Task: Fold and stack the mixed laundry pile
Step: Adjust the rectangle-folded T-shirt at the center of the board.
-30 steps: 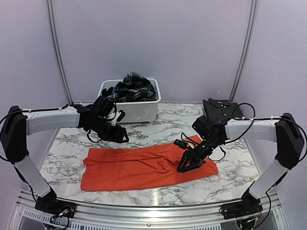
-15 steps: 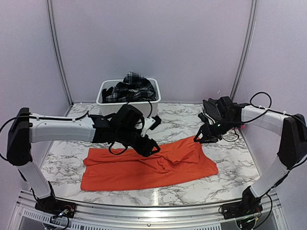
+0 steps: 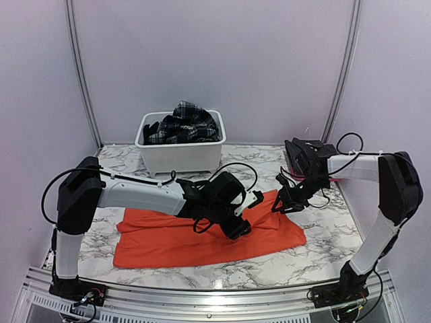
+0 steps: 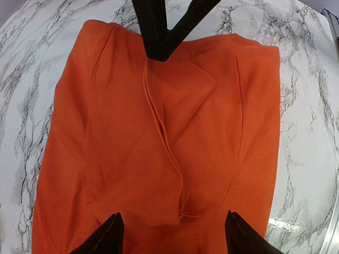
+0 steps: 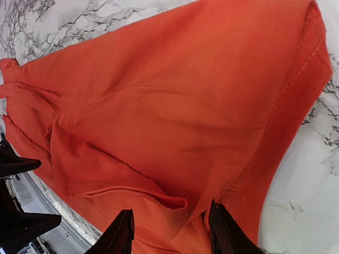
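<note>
1. The orange T-shirt (image 3: 195,239) lay spread flat on the marble table (image 3: 323,235), near the front edge, with a creased fold running through its middle.
2. The left gripper (image 4: 173,214) hung over the shirt's middle, its jaws wide apart with nothing between them.
3. The right gripper (image 5: 171,209) was at the shirt's far right corner, its jaws also spread and empty. Whether its tips touched the cloth was hard to tell.
4. The plaid skirt (image 3: 183,120) sat heaped in the white tub (image 3: 182,156) at the back of the table.
5. A dark grey cloth (image 3: 306,151) lay at the back right, just behind the right arm.
</note>
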Robot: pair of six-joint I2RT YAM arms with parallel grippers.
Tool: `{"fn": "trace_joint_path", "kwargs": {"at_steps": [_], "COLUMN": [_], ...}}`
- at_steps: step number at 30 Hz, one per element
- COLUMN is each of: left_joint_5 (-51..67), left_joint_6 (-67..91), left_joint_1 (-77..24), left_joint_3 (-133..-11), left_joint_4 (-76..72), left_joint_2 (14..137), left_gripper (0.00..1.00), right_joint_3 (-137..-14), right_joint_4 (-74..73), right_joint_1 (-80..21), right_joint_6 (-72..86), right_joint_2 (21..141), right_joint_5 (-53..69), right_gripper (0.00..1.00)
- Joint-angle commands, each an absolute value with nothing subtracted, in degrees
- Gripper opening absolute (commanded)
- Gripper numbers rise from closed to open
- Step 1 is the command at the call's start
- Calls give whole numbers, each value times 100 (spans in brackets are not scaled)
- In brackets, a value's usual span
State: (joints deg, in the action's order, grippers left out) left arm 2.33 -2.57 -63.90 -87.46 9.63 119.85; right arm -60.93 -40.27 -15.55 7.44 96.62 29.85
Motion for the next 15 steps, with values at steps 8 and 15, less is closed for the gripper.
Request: {"fn": "trace_joint_path", "kwargs": {"at_steps": [8, 15], "left_joint_5": [-374, -519], "left_joint_6": [-538, -756], "left_joint_1": [-6504, -6504], "left_joint_3": [-9364, -9353], "left_joint_4": [1556, 1611], "left_joint_2": [12468, 12331], "left_gripper": [55, 6], "right_joint_3": [-6402, -6380], "right_joint_4": [-3665, -3906], "right_joint_1": [-1579, -1635], "right_joint_6": [719, 635], "right_joint_2": [10125, 9765], "right_joint_5": [3292, 3435], "right_gripper": [35, 5]}}
